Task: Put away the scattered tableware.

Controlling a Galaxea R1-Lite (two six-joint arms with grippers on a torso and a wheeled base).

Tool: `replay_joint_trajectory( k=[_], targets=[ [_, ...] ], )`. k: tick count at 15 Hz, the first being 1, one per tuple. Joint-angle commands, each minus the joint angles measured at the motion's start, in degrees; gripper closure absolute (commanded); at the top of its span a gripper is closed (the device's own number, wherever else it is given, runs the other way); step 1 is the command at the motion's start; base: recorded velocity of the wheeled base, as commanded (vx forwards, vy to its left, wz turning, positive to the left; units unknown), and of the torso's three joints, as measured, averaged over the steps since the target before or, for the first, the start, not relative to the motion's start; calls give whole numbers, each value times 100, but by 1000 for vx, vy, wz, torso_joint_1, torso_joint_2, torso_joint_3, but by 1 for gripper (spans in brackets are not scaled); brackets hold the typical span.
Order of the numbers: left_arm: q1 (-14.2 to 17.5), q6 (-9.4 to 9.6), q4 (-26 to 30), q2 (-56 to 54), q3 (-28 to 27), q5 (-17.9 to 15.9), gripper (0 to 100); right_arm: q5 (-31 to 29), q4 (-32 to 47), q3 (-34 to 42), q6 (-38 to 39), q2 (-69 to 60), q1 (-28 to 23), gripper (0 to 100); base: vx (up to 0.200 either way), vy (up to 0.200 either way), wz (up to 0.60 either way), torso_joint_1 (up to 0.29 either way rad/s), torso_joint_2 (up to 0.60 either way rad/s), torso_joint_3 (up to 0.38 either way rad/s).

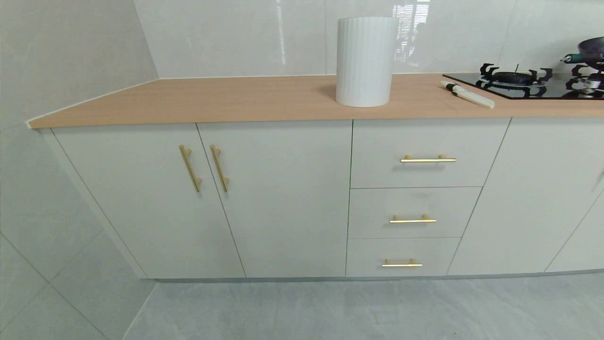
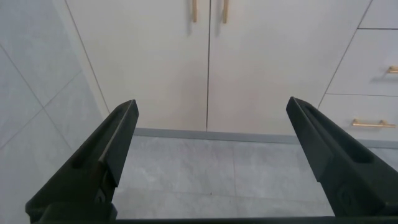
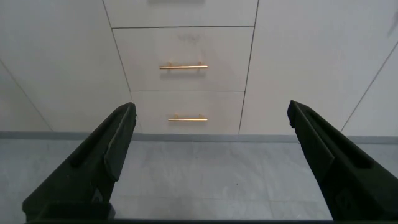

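Tableware: one white utensil (image 1: 467, 94) upper right on the desk (image 1: 212, 99), near one ribbed canister (image 1: 364, 61); left end effector (image 2: 211, 106) and right end effector (image 3: 211, 107) gape wide, empty.

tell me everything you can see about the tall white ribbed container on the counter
The white container is a tall, upright cylinder with fine vertical ribs round its side, matte, looking like ceramic or plastic. Its inside cannot be seen. It stands on the wooden countertop, near the tiled wall, over the left end of the drawers. Nothing else touches it; the pale utensil lies apart, toward the hob.
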Motion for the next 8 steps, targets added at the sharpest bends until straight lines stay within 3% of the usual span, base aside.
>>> replay_joint_trajectory(
  k=[1,8],
  targets=[
    [0,-1,-4,0,0,2,0,12,46,-2,-30,16,9,0,0,0,0,0,0,0],
    [0,16,-4,0,0,2,0,-31,46,-2,14,16,9,0,0,0,0,0,0,0]
  ],
)
